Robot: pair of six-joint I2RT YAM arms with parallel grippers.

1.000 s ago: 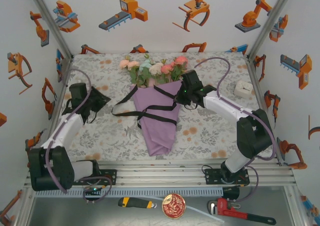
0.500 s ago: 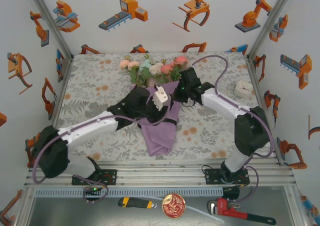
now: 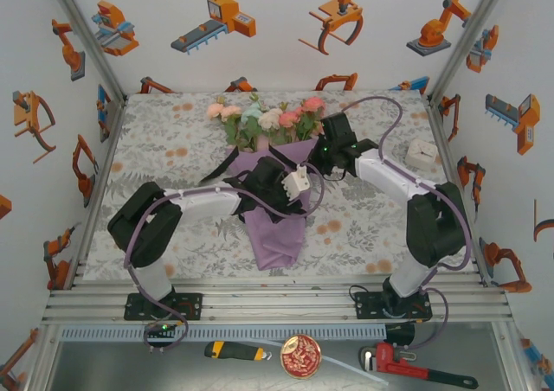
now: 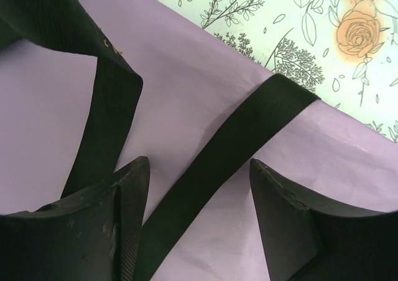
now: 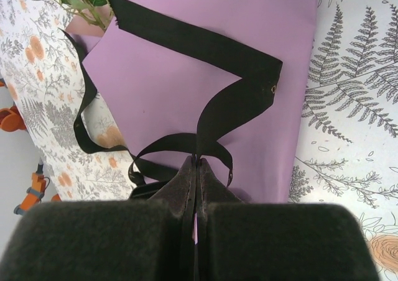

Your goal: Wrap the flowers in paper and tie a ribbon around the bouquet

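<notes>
One strand of the ribbon (image 4: 249,127) runs between the wide-open fingers of the left gripper (image 4: 199,169). The right gripper (image 5: 196,164) pinches another strand over the bouquet (image 3: 277,240) on the desk (image 3: 173,140). Closing off-centre could snag the paper (image 5: 174,88), and the right pinch looks shallow, so it may slip.

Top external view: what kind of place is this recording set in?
Probably a purpose-built robot test booth: white walls printed with orange robot cartoons, an aluminium frame rail along the near edge, and a pipe wrench lying in front.
</notes>
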